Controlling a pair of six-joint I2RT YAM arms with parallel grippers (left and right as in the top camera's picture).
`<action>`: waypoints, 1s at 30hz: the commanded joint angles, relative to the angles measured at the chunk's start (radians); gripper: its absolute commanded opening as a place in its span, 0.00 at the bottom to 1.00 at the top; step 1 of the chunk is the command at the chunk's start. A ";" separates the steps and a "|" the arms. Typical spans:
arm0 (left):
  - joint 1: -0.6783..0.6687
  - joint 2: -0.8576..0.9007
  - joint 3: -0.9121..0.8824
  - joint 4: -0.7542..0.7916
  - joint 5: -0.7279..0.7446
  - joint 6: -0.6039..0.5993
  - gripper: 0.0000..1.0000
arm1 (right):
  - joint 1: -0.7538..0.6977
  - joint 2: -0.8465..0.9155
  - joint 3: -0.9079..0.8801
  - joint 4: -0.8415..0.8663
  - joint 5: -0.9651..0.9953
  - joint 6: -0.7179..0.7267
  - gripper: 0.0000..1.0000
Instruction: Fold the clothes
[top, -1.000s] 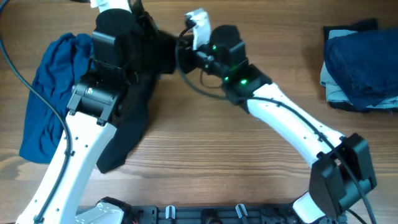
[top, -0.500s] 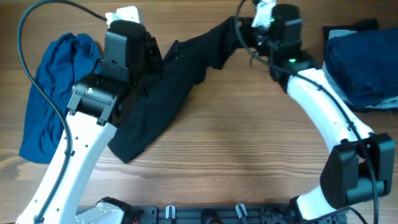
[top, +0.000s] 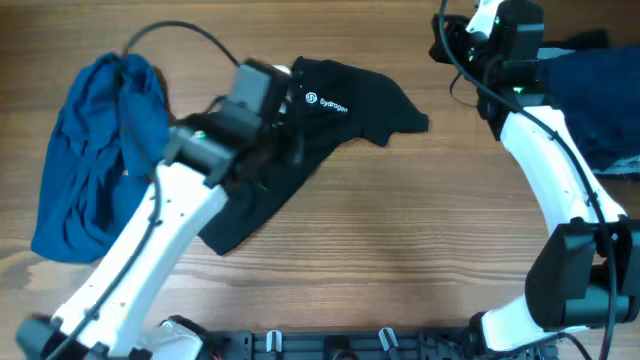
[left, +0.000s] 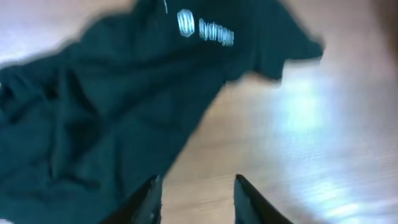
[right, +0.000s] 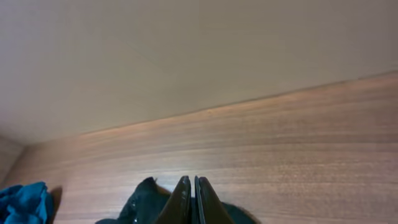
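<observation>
A black shirt (top: 270, 170) with a white logo lies spread on the wooden table, logo side up; it also shows in the left wrist view (left: 106, 106). My left gripper (top: 295, 150) is open and empty, and hovers over the shirt's lower right edge (left: 198, 182). My right gripper (top: 447, 42) is shut and empty at the far right of the table, apart from the shirt's sleeve. In the right wrist view its closed fingers (right: 190, 186) point towards the black shirt (right: 144, 199).
A crumpled blue garment (top: 90, 160) lies at the left and shows in the right wrist view (right: 22, 202). A stack of folded dark blue clothes (top: 590, 100) sits at the right edge. Bare wood (top: 400, 240) lies in front of the shirt.
The right gripper has let go of the black shirt and moved right. The shirt has dropped flat with its logo up. The left arm has swung right over it.
</observation>
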 joint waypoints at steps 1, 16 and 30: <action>-0.018 0.046 0.000 -0.074 -0.024 -0.052 0.34 | -0.011 -0.030 0.022 -0.026 0.023 -0.012 0.04; -0.048 0.072 -0.092 -0.304 -0.066 -0.504 0.45 | -0.013 0.005 0.022 -0.163 0.024 -0.039 0.89; -0.162 0.072 -0.327 -0.270 -0.059 -0.781 0.45 | 0.014 0.223 0.022 -0.228 0.068 -0.035 0.81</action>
